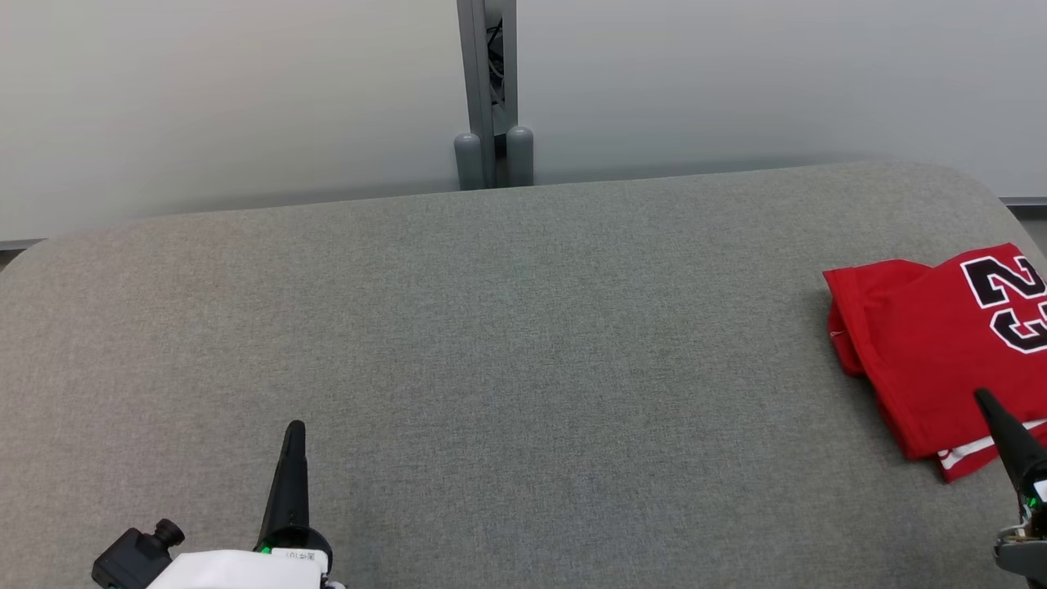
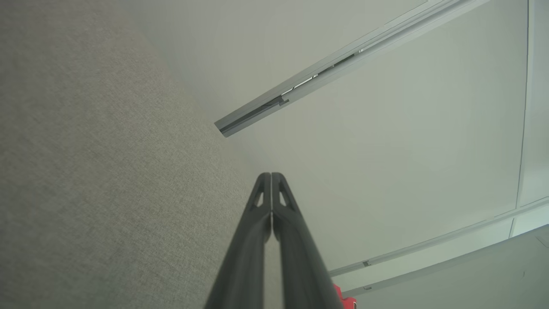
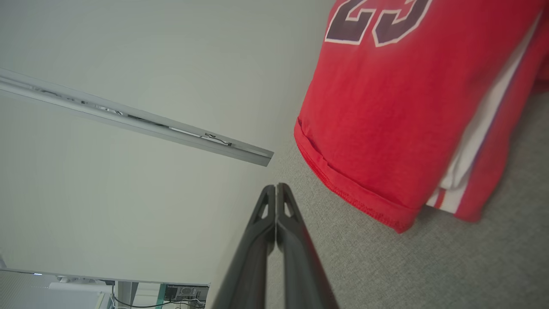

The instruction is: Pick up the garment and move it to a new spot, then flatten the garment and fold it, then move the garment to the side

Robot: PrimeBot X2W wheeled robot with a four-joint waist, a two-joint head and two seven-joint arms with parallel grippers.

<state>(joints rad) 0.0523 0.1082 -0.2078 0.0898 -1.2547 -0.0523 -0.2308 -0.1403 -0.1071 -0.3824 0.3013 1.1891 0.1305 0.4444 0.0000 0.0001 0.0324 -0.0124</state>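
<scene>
Garment (image 1: 924, 343) lies folded at 3 o'clock on grey surface (image 1: 491, 368); left gripper (image 1: 294, 429) and right gripper (image 1: 981, 399) sit closed, empty. Final side-move looks done; both need only retreat.

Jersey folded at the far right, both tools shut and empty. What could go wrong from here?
1. The right tool has its tip close to the hem of the jersey; a swing could snag it and undo the fold.
2. The jersey runs past the head view's right edge, near the rounded corner of the table; it may overhang and slip, though that is unseen.
</scene>
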